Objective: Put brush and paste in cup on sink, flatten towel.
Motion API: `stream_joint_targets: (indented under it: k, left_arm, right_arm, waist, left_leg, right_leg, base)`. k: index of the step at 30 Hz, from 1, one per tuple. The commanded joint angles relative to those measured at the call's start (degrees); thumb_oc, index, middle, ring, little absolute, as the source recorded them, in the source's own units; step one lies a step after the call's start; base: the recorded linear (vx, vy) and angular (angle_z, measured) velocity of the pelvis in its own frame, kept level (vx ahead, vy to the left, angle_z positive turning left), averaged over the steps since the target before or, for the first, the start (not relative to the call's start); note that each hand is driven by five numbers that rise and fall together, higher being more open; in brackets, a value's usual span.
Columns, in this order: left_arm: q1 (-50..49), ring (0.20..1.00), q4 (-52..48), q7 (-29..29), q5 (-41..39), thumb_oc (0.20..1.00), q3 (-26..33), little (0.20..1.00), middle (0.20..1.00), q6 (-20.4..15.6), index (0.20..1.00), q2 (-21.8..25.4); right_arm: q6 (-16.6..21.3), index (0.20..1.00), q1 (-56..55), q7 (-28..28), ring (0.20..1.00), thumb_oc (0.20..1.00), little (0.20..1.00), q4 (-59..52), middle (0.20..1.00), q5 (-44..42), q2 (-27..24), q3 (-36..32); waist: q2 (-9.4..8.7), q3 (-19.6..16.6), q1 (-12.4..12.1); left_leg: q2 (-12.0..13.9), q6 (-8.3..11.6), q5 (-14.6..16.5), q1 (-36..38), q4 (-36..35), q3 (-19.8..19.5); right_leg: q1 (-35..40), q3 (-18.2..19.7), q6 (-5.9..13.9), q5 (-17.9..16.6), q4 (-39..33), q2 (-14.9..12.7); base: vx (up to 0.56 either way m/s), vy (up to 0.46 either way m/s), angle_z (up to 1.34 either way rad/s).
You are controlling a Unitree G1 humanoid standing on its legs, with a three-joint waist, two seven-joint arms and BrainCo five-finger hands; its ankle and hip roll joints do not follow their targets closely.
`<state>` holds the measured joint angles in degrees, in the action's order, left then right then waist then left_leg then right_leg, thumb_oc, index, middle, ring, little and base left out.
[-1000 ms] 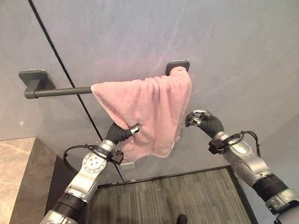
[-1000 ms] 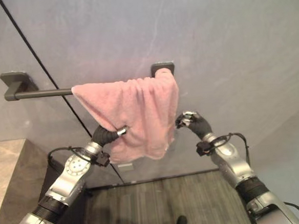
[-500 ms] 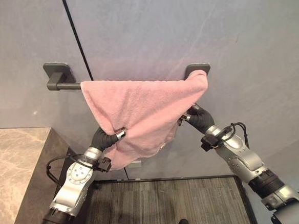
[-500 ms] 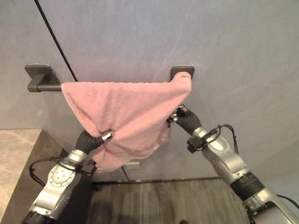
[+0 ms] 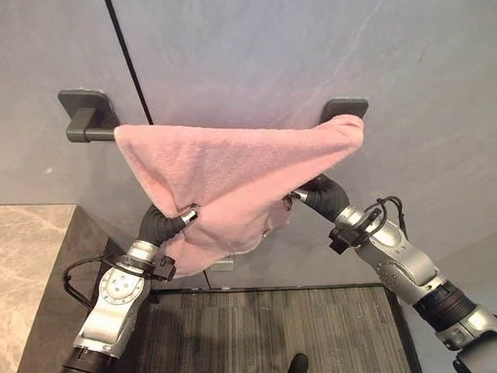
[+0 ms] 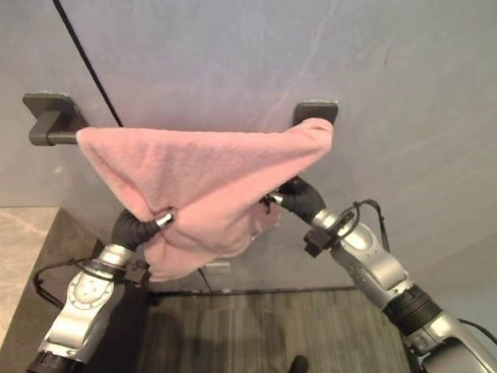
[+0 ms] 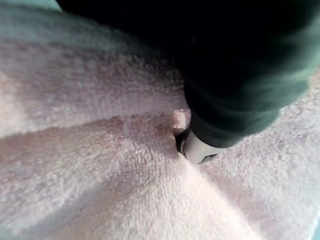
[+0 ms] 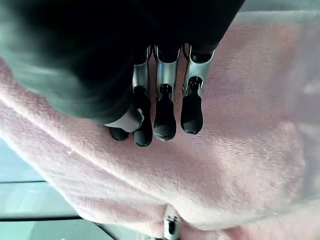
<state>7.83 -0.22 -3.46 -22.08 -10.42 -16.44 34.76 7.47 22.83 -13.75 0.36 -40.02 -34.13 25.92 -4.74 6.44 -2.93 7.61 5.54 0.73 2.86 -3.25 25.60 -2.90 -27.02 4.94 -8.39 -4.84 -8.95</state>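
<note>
Pink towel (image 5: pixel 231 175) spread along rail (image 5: pixel 87 129) end to end, lower part bunched. Left hand (image 5: pixel 167 224) clenched on fold; right hand (image 8: pixel 160 107) fingers closed at the cloth. Flattening unfinished.

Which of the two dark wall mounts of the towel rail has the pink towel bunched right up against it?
The mount on the robot's right: the pink terry towel reaches it, while the left mount stands clear with bare rail showing.
</note>
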Motion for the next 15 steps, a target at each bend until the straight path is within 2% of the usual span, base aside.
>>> stream_joint_targets:
  k: [1,3,5,10,15]
  left_arm:
    - [-0.7,0.200,-3.4,2.3,-0.6,0.200,3.7,0.200,0.200,-2.2,0.200,2.6]
    - [-1.9,0.200,-3.9,2.2,-1.5,0.200,4.5,0.200,0.200,-1.8,0.200,1.8]
    - [-4.9,0.200,-5.7,1.3,-2.4,0.200,6.8,0.200,0.200,-1.3,0.200,1.6]
    - [-7.4,0.200,-5.7,1.5,-1.7,0.200,8.4,0.200,0.200,-0.9,0.200,1.3]
    - [-7.1,0.200,-5.2,2.0,-0.9,0.200,7.7,0.200,0.200,-0.9,0.200,0.8]
  right_arm:
    - [3.5,0.200,2.2,2.7,0.200,0.200,0.200,-9.1,0.200,5.9,-1.0,-4.7]
    - [3.4,0.200,1.1,1.7,0.200,0.200,0.200,-13.0,0.200,6.6,-1.1,-5.6]
    - [3.6,0.200,-2.7,1.8,0.200,0.200,0.200,-18.7,0.200,9.7,-2.4,-9.4]
    - [3.6,0.200,-6.8,0.7,0.200,0.200,0.200,-23.2,0.200,10.6,-3.8,-11.3]
    - [2.2,0.200,-5.1,0.7,0.200,0.200,0.200,-20.3,0.200,11.1,-2.3,-7.6]
  waist:
    - [-0.66,0.4,-0.9]
    - [-0.56,0.2,-0.4]
    - [-0.50,0.1,0.7]
    - [-0.69,0.1,1.7]
    - [-0.81,0.5,1.7]
  left_leg:
    - [-2.4,-0.78,-3.9,-1.2,-1.7,-3.4]
    - [-2.4,-0.92,-3.7,-1.0,-1.7,-3.2]
    - [-2.4,-1.07,-3.6,-0.7,-1.7,-2.8]
    - [-2.2,-1.09,-3.4,-0.2,-1.7,-2.1]
    - [-2.1,-1.07,-3.6,-0.2,-1.7,-1.8]
  right_leg:
    - [4.2,1.8,7.58,-0.9,3.2,-5.9]
    - [4.1,2.1,7.55,-0.8,3.4,-6.0]
    - [3.7,2.6,7.57,-0.8,3.9,-6.0]
    - [3.6,3.2,7.57,-0.8,4.1,-5.8]
    - [3.2,3.5,7.48,-0.8,4.1,-5.7]
  base:
    - [0.03,0.053,-0.01]
    - [0.03,0.039,-0.03]
    - [0.03,0.036,-0.11]
    - [0.02,0.011,-0.10]
    - [0.00,0.001,-0.05]
